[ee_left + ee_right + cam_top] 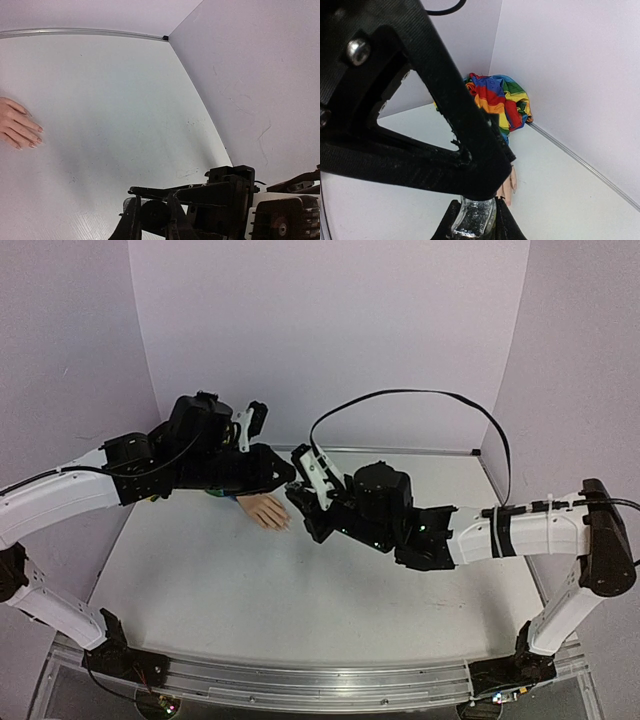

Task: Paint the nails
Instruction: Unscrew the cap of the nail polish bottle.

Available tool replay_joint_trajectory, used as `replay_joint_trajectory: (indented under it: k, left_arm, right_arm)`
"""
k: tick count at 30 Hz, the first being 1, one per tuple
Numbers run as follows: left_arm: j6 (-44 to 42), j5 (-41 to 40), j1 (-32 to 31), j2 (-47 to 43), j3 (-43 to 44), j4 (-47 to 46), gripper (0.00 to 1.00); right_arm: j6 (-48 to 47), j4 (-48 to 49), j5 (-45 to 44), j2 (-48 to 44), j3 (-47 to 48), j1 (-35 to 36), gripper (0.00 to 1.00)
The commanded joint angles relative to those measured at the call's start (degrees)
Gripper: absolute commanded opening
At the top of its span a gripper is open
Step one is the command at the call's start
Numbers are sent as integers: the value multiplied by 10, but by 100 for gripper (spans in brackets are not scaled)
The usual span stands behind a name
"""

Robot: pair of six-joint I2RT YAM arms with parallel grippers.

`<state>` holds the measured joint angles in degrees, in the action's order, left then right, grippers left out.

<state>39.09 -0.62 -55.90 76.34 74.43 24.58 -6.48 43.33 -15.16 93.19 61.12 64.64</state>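
Note:
The pale fake hand lies flat on the table, fingers to the right. Its nails show in the left wrist view. Its rainbow sleeve is bunched in the back corner. My right gripper is shut on a small glass bottle of dark glittery polish, held just right of the fingertips. My left gripper meets it from the left and is shut on the bottle's round black cap. The left gripper's black body hides the bottle's top in the right wrist view.
Lilac walls enclose the white table at the back and on both sides, with a metal strip along the back edge. A black cable loops above the right arm.

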Motion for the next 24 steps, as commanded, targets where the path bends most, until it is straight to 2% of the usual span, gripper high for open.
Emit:
replay_joint_trajectory:
  k: [1,3,6,9,12,15,19,24]
  left_arm:
    - [17,4,-5,-7,29,-5,5]
    - [15,18,-5,-14,23,-5,13]
    - [12,43,-5,-28,15,-7,35]
    - [-1,69,-5,-47,1,-21,57]
    - [-12,100,-5,-73,-23,-52,67]
    - [-31,134,-5,-83,-29,-69,68]
    - [-42,193,-6,-80,-31,-107,65]
    - [-48,212,-5,-69,-22,-118,53]
  right_arm:
    - [-17,46,61,-25,-14,-16,0]
    - [-3,45,123,-41,-28,-26,0]
    - [25,29,226,-61,-38,-46,0]
    - [70,21,378,-79,-43,-84,0]
    - [134,22,517,-84,-32,-115,0]
    - [167,21,607,-78,-13,-126,0]
    - [193,23,664,-62,13,-129,0]
    - [207,31,680,-45,32,-129,0]
